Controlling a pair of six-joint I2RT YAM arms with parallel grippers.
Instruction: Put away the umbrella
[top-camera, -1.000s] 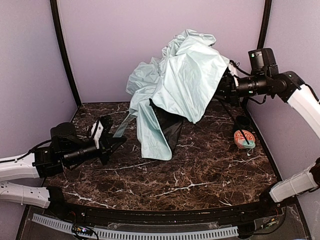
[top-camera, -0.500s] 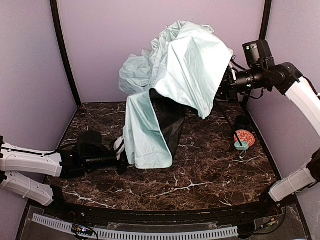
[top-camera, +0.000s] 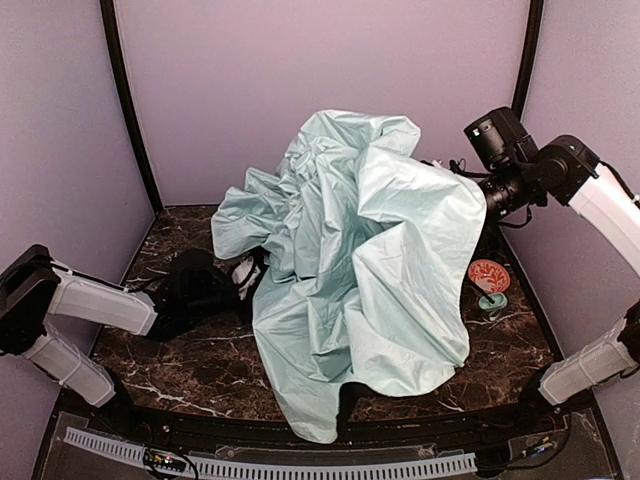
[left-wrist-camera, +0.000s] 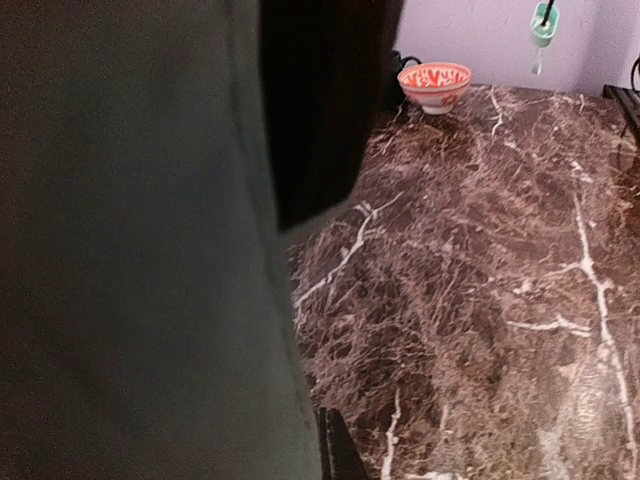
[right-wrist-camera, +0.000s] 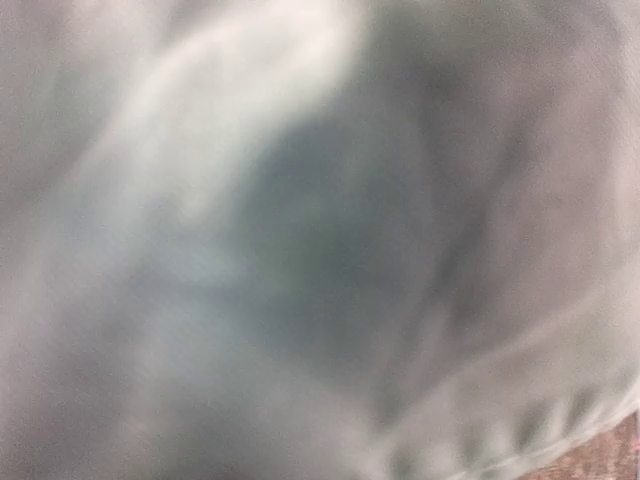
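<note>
The umbrella's (top-camera: 370, 260) pale mint-green fabric hangs in a wide crumpled sheet over the middle of the table, down to the front edge. Its small mint handle (top-camera: 491, 301) sits at the right by the bowl and shows at the top of the left wrist view (left-wrist-camera: 541, 24). My left gripper (top-camera: 243, 276) reaches into the fabric's left edge; one dark fingertip (left-wrist-camera: 336, 452) shows beside the cloth (left-wrist-camera: 130, 250) and black lining (left-wrist-camera: 320, 100). My right gripper is hidden behind the fabric's upper right; its view is filled with blurred cloth (right-wrist-camera: 300, 240).
A small orange-and-white patterned bowl (top-camera: 488, 273) stands at the right of the dark marble table (top-camera: 170, 370), also far in the left wrist view (left-wrist-camera: 434, 85). Purple walls close the back and sides. Bare marble (left-wrist-camera: 480, 300) lies right of the cloth.
The fabric has dropped and spread forward over the table, hiding the black lining from above. My left arm has pushed further right under its edge. My right wrist has tilted down.
</note>
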